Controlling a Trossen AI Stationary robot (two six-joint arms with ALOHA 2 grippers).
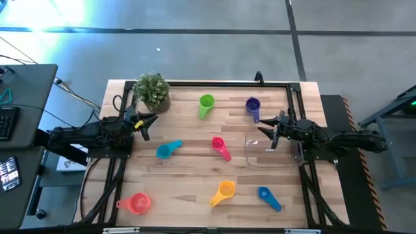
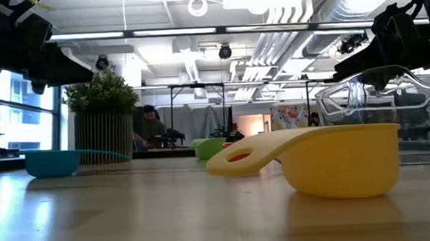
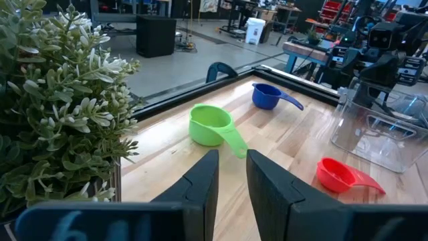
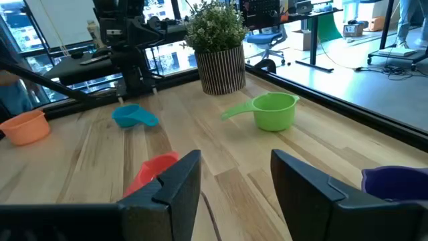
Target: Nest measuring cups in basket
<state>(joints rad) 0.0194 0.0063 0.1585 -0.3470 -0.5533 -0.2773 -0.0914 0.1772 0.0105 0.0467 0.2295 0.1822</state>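
Observation:
The clear basket (image 1: 276, 153) stands on the table at the right. My right gripper (image 1: 268, 135) is open at its far left corner; nothing is between the fingers. My left gripper (image 1: 146, 123) hovers by the potted plant with its fingers a little apart and nothing between them (image 3: 232, 181). The cups lie loose on the wood: green (image 1: 206, 103) and purple (image 1: 253, 105) at the far side, teal (image 1: 168, 150) and magenta (image 1: 220, 145) in the middle, salmon-pink (image 1: 137, 203), orange (image 1: 224, 190) and blue (image 1: 266, 195) near the front. My right gripper comes level from the table's right, its fingers near the basket's far left corner. I cannot tell whether either finger touches the clear plastic. The basket rests on its base on the table.
The potted plant (image 1: 153, 91) in its ribbed pot stands at the far left, right beside my left gripper. A black frame rail (image 1: 214, 83) runs along the table's far edge. Bare wood lies between the cups in the middle of the table.

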